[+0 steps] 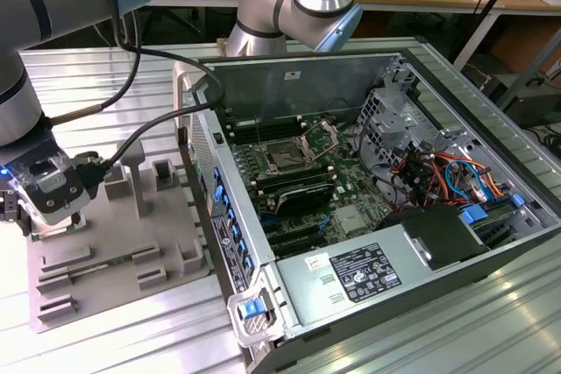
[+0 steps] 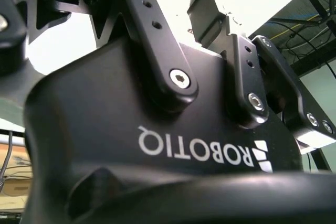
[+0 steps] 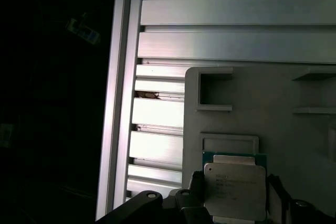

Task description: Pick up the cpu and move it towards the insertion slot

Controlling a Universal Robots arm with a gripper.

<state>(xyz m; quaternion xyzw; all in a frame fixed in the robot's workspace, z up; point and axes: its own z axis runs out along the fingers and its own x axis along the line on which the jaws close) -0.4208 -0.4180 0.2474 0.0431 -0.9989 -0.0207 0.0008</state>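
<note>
The cpu (image 3: 234, 190), a small square chip with a silvery top, sits between my gripper's (image 3: 234, 199) two black fingers (image 3: 196, 192), which press on its opposite sides. It hangs just over a shallow recess of the grey plastic fixture (image 3: 262, 103). In the exterior view my gripper (image 1: 37, 218) is low over the fixture's (image 1: 131, 243) edge at the exterior view's left. The insertion slot (image 1: 285, 158), with a dark centre and its metal bracket (image 1: 323, 136) swung up, lies on the motherboard inside the open computer case, well to the exterior view's right of the gripper.
The case's upright side wall (image 1: 223, 216) stands between fixture and motherboard. Long black memory slots (image 1: 294, 186), a power supply (image 1: 368, 273) and coloured cables (image 1: 438, 172) fill the case. A black cable (image 1: 149, 129) trails from my wrist. The ribbed aluminium table (image 3: 231, 40) lies beneath everything.
</note>
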